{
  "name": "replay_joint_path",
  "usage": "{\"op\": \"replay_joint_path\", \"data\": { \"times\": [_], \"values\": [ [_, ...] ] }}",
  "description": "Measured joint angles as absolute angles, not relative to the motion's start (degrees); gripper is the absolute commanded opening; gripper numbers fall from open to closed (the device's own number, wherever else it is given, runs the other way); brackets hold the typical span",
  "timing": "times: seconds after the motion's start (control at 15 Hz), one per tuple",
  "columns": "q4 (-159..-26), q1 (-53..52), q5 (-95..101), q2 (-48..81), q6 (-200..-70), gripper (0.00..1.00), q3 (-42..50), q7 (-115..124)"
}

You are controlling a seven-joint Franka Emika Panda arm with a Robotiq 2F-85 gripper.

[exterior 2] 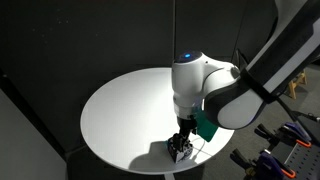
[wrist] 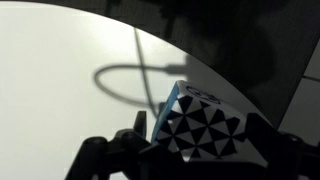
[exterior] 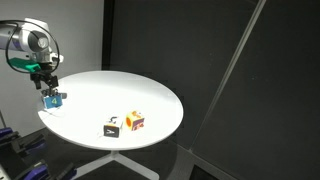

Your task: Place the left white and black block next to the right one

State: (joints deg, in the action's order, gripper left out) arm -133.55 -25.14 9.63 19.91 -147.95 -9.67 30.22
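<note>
The left white and black block (exterior: 54, 98) rests near the left rim of the round white table (exterior: 110, 85). Its checkered face (wrist: 200, 130) shows low in the wrist view, right of centre, with a thin blue side beside it. My gripper (exterior: 48, 88) points down over this block, and its open fingers stand on either side of it (wrist: 202, 145). In an exterior view the gripper (exterior 2: 182, 140) hangs just over the block (exterior 2: 180, 151) at the table's near edge. The right one (exterior: 112, 128), white on top with a black side, lies near the front rim, well away from the gripper.
An orange, red and yellow cube (exterior: 134, 121) sits right beside the white-topped cube. The table edge (exterior 2: 150, 168) runs close to the checkered block. Dark curtains surround the table. A cable's shadow (wrist: 130, 80) crosses the tabletop.
</note>
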Motion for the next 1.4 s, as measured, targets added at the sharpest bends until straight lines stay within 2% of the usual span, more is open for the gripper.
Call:
{"op": "replay_joint_path", "data": {
  "times": [1.4],
  "values": [
    [-131.4,-28.8,9.7,23.7,-148.4,1.0,-5.5,30.3]
  ]
}}
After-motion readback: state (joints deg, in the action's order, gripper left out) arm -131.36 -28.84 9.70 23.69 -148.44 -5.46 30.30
